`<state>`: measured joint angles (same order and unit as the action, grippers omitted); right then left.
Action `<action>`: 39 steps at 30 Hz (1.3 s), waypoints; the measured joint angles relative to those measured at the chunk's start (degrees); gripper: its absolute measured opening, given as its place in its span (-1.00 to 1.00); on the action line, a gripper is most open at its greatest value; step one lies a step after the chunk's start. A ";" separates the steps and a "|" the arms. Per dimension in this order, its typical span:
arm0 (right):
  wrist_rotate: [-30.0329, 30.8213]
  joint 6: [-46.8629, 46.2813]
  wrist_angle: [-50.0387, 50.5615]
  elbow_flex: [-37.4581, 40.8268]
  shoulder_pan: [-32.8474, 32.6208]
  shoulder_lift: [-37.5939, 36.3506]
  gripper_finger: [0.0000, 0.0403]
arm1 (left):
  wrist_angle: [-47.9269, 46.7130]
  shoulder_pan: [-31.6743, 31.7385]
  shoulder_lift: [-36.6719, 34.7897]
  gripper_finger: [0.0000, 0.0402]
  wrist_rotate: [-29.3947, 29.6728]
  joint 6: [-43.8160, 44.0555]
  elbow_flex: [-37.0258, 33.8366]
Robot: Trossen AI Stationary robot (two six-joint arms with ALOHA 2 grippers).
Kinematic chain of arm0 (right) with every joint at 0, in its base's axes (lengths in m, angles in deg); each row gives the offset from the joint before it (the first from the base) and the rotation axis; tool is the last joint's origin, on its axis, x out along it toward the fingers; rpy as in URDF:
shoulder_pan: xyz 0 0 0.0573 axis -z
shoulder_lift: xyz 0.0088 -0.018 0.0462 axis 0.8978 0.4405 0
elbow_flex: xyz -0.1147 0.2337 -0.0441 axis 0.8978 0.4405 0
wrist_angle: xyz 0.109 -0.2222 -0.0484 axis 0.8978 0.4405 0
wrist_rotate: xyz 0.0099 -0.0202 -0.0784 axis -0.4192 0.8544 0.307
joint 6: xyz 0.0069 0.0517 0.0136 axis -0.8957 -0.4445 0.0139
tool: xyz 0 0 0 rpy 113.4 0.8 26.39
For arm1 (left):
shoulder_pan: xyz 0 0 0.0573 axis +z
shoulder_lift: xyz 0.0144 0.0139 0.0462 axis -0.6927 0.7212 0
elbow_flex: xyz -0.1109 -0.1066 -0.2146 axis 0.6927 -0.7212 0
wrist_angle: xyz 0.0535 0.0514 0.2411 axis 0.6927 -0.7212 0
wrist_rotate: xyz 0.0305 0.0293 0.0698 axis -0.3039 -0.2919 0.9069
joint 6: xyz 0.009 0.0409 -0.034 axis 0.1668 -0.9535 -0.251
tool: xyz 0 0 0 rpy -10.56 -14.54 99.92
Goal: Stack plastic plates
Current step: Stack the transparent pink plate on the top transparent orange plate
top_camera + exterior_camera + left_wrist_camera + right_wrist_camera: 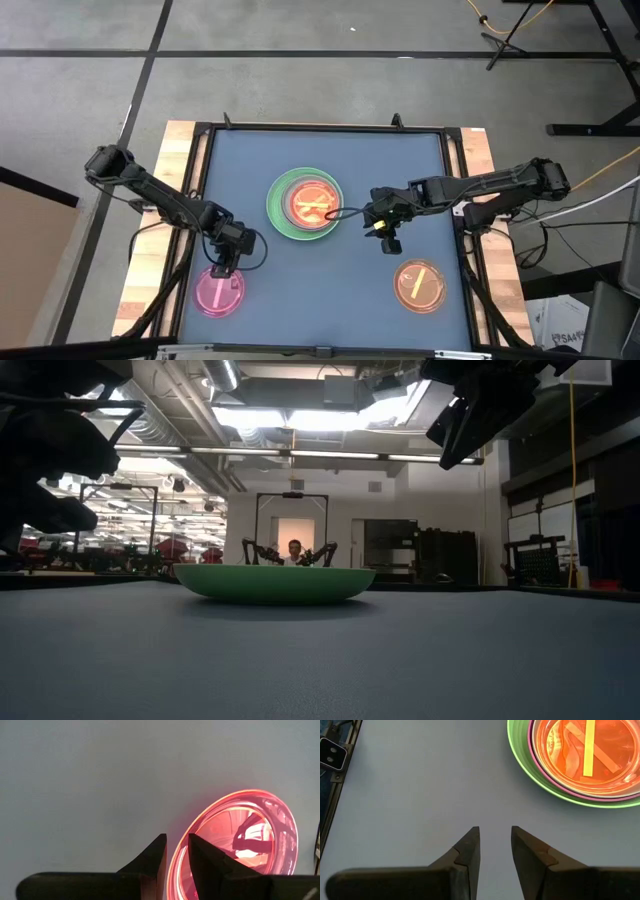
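A small translucent pink plate (219, 293) lies near the table's front left. My left gripper (223, 264) is closing on its far rim, fingers pointing steeply down. At the table's middle stands a stack (305, 203): a bright green plate (530, 767) at the bottom, a pink-rimmed plate in it and an orange plate (585, 747) on top. Another orange plate (420, 285) lies at the front right. My right gripper (384, 226) hangs above the mat just right of the stack, open, with nothing between its fingers (496, 847). My left gripper has the pink plate's rim (179, 851) between its two fingers, one finger (210, 865) inside the plate and the other (150, 865) outside. The fingers come from above, slanting down. Whether that rim is raised off the mat I cannot tell.
The blue mat (300, 300) has free room between the pink plate and the front orange plate. A black frame (200, 170) and wooden edges border the mat. In the low view, a person (294, 550) sits far off in the room behind the green plate (275, 582).
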<state>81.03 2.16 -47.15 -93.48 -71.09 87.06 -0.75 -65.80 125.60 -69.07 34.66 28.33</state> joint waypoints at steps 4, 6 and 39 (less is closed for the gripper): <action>0.01 0.00 0.00 0.00 0.00 0.00 -0.50 | 0.04 -0.14 0.00 -0.64 0.11 0.00 0.00; 0.01 0.00 0.00 0.00 0.00 0.00 -0.50 | 0.06 -0.52 0.00 -0.64 0.25 0.00 0.00; 0.01 0.00 0.02 -0.02 0.00 0.02 -0.50 | 0.41 -3.76 0.00 -0.64 2.92 0.15 -2.80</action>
<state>81.04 2.16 -47.13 -93.50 -71.09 87.08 -0.34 -69.56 125.60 -66.15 34.81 25.53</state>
